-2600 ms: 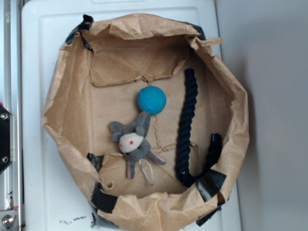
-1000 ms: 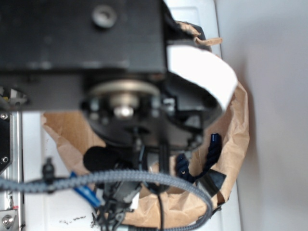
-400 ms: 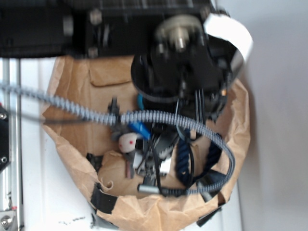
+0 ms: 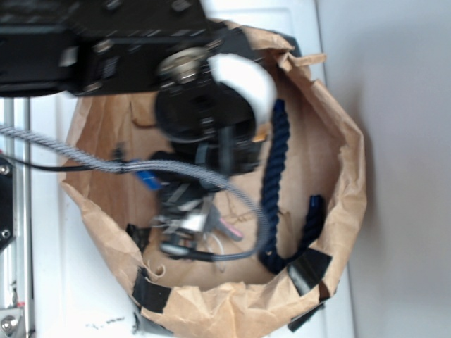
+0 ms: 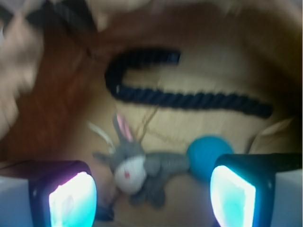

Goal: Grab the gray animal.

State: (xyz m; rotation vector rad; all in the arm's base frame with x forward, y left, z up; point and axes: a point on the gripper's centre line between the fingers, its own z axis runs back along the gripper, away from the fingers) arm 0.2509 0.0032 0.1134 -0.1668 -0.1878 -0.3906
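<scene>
Spread wide and holding nothing, the gripper [image 5: 152, 191] hangs over the floor of a crumpled paper bag [image 4: 338, 211], its two glowing fingers [image 5: 72, 201] at the lower corners of the wrist view. Between them, nearer the left finger, lies the gray animal [image 5: 135, 168], white face up, pink-lined ears pointing away toward the rope [image 5: 189, 97]. Just right of the toy, touching its body, sits the teal ball [image 5: 207, 156], partly behind the right finger. From the exterior view the blurred black arm [image 4: 197, 105] covers the bag's left half; only a pink ear tip [image 4: 231, 232] shows beneath it, with the rope's long curve to the right.
</scene>
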